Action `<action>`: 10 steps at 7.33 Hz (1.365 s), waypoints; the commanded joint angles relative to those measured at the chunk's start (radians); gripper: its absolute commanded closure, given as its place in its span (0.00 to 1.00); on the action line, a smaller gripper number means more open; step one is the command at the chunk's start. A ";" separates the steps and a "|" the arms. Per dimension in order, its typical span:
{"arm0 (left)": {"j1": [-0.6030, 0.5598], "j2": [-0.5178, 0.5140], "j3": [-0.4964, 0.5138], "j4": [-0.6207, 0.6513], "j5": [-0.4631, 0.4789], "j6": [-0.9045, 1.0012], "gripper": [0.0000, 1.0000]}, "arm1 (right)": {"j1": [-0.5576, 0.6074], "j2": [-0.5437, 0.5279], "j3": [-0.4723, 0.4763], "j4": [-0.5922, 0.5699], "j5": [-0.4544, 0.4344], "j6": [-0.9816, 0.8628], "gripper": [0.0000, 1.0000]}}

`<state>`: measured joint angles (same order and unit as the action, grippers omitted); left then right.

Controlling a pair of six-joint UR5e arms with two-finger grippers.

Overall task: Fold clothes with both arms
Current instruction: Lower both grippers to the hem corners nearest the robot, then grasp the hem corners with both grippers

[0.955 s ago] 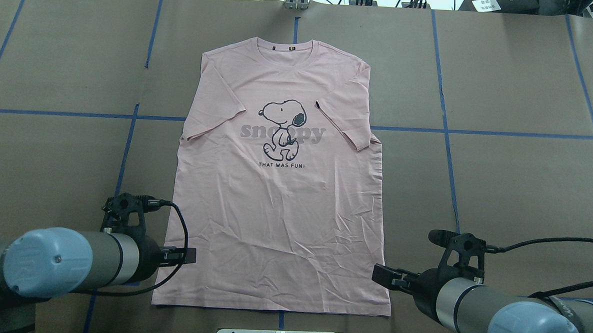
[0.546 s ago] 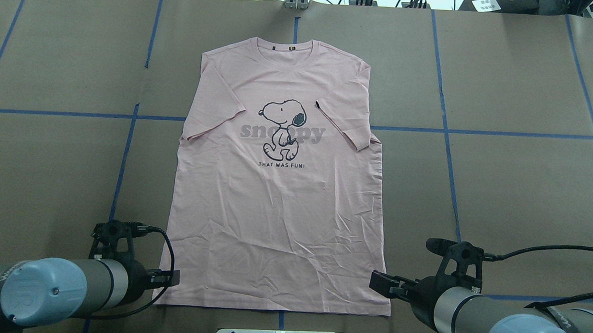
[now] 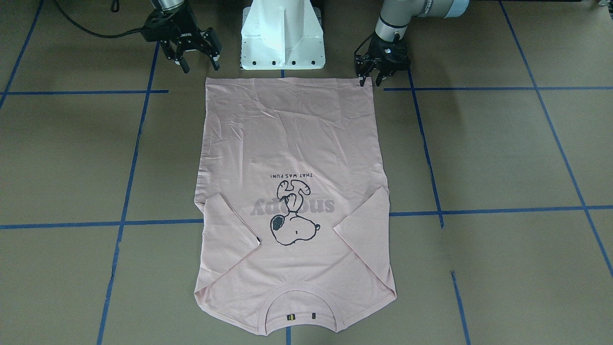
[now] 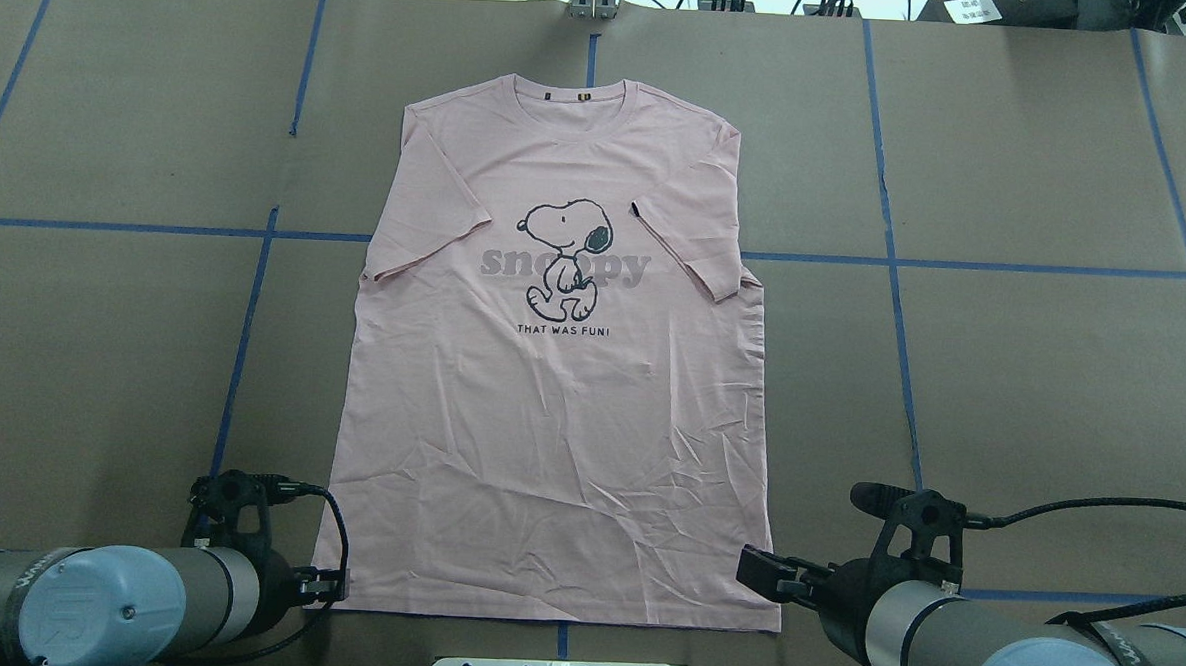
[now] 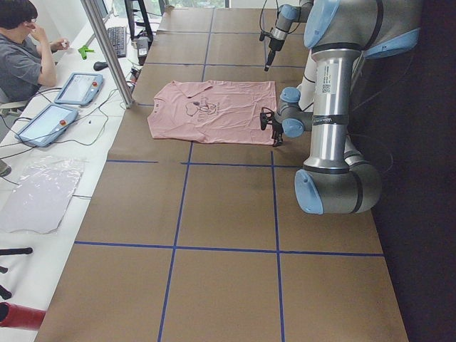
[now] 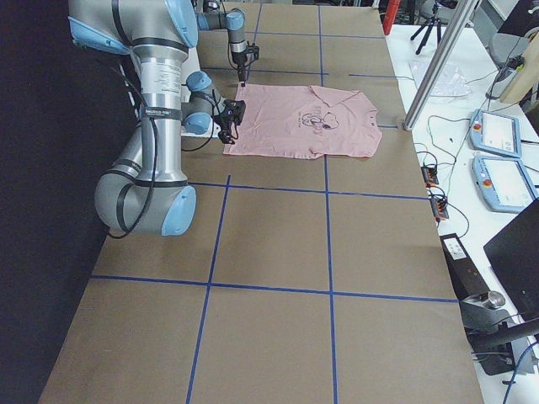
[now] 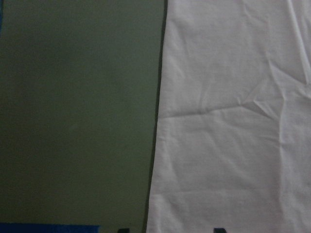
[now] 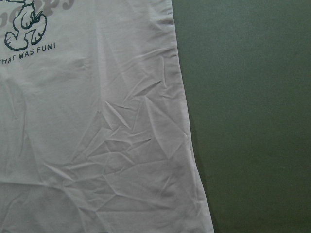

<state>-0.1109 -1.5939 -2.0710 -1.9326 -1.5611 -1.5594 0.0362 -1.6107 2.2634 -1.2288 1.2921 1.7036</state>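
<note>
Robotics lab: two silver-grey tube robot arms, brown paper-covered tabletop gridded by blue tape lines, grey touchscreen pendants.

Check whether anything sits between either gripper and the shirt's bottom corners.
Nothing visible does. The left gripper and right gripper hang open, each right beside its own bottom corner of the shirt, which lies flat, print up.

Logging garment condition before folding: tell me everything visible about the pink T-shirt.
The pink short-sleeved T-shirt lies flat, print up, on the brown paper-covered table, neck away from the robot. Both sleeves are folded inward over the chest. It has a ribbed round neck, a black-outlined cartoon dog, grey lettering and creases near the hem. The left gripper straddles one hem corner; the right gripper hovers by the other.
</note>
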 commanded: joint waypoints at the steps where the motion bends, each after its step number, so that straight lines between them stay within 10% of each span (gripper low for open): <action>1: 0.011 0.000 0.000 0.000 -0.001 -0.002 0.55 | -0.012 0.000 0.001 0.000 -0.014 0.004 0.05; 4: 0.017 -0.003 -0.004 0.000 -0.001 -0.004 0.98 | -0.022 0.000 -0.001 0.000 -0.022 0.005 0.05; 10: 0.017 -0.009 -0.021 -0.005 -0.002 -0.011 1.00 | -0.136 0.015 -0.100 -0.011 -0.160 0.157 0.25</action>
<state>-0.0936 -1.6021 -2.0885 -1.9340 -1.5623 -1.5646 -0.0851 -1.6046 2.2064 -1.2384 1.1666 1.8438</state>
